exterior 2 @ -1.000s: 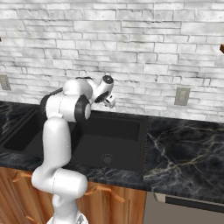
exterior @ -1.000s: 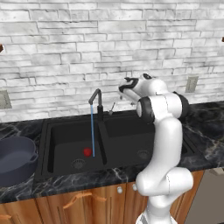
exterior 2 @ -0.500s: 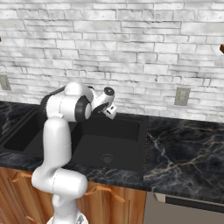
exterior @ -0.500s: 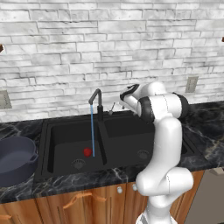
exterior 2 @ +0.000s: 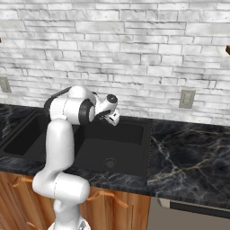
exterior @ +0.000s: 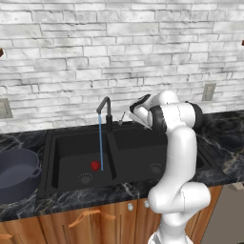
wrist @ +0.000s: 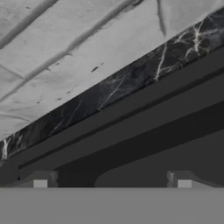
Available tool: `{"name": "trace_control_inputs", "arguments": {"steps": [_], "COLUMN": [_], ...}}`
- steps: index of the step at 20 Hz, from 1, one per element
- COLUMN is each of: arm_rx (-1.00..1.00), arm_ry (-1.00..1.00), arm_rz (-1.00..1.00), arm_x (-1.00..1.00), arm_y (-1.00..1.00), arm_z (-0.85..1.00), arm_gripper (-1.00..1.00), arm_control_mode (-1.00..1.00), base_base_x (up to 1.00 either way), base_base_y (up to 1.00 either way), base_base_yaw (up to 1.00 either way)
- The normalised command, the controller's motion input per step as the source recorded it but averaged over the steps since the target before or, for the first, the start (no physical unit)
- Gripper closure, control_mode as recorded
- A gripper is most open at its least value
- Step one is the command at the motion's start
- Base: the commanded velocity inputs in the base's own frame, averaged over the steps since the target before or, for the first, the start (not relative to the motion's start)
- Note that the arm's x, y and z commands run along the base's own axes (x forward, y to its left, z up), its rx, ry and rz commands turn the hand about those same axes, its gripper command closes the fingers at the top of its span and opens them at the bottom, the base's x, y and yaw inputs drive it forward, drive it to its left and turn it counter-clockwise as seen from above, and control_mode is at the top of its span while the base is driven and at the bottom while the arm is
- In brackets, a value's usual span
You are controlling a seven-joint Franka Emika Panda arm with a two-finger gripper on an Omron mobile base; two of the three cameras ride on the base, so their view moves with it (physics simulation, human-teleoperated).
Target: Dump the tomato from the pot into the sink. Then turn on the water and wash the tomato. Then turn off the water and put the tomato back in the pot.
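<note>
Gripper (exterior: 135,107) is seen spread wide w/ nothing between the jaws, held up near the back of the sink (exterior: 66,138), just right of the faucet (exterior: 106,114) and close to the small lever (exterior: 122,117) behind it. In the hand view the two fingertips (wrist: 40,180) are set far apart at the bottom, w/ the sink's back rim and the marble counter strip (wrist: 113,94) below the brick wall ahead; nothing is pinched.

Water is running: a thin blue stream (exterior: 100,143) is dropped from the spout into the left basin. Tomato (exterior: 95,165) is seen on the floor of that basin, just beside the foot of the stream and near the drain (exterior: 85,178), so it is presumably left there to be rinsed. Whether the stream actually touches it can't be told.

Pot (exterior: 16,172) is parked on the counter left of the sink, upright, well apart from the tomato; it is likely left there as the return spot, within reach of the left basin.

Judged stage: dump done, wash in hand. Hand is probably kept by the lever so the water can be shut off next; after that a reach down into the left basin would be needed. Risk: round tomato may roll when pinched on the smooth basin floor.
</note>
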Motion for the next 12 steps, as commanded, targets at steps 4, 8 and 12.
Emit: {"name": "trace_control_inputs", "arguments": {"steps": [4,8,12], "arm_rx": [0.0,0.0,0.0], "arm_ry": [0.0,0.0,0.0], "arm_rz": [0.06,0.05,0.02], "arm_x": [0.14,0.22,0.27], "arm_y": [0.22,0.21,0.15], "arm_z": [-0.03,0.0,0.0], "arm_gripper": [-1.0,-1.0,-1.0], "arm_control_mode": [-1.0,-1.0,-1.0], "base_base_x": [0.0,0.0,0.0], "base_base_y": [0.0,0.0,0.0], "base_base_yaw": [0.0,0.0,0.0]}}
